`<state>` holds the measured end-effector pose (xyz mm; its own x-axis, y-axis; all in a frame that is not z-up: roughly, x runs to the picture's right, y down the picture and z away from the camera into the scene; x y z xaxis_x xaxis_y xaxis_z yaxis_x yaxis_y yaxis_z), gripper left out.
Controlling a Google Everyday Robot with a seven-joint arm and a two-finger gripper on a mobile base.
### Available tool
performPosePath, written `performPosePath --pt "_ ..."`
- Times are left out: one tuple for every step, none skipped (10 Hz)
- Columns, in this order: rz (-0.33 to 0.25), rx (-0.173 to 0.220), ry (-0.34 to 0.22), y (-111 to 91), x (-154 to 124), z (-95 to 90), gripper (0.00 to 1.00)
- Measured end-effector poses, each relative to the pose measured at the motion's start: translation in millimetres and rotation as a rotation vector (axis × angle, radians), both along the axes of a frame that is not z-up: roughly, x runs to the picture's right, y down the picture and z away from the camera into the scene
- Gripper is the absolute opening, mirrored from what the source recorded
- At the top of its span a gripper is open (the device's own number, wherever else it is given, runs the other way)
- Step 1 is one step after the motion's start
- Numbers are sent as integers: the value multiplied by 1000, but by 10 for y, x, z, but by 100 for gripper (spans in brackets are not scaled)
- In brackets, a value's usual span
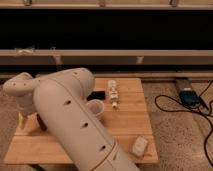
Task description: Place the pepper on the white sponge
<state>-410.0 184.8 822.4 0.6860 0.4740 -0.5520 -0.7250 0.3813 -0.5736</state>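
My gripper (29, 120) hangs from the wrist over the left end of the wooden table (130, 117). One pale finger (22, 119) points down at the table top, and the jaws stand open with nothing seen held. Right beside it, at the edge of my arm, lies a small dark red shape, the pepper (41, 123), partly hidden by the arm. The white sponge (140, 146) lies near the table's front right corner, far from the gripper.
My bulky white arm (75, 125) covers the table's middle left. A white cup (96, 107), a small dark object (98, 94) and a narrow white bottle-like item (114, 93) sit mid-table. Cables and a blue box (189, 96) lie on the floor to the right.
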Motion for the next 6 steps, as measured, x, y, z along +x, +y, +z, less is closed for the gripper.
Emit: performPosePath --pt "-6 1 -5 12 -6 1 76" --pt "-13 2 -9 28 -1 1 67" --pt "-17 5 -13 33 4 2 58" --pt "-20 8 -17 43 10 1 47" --pt "-21 13 -20 53 38 -11 33" --pt "-18 20 -22 39 63 -30 25"
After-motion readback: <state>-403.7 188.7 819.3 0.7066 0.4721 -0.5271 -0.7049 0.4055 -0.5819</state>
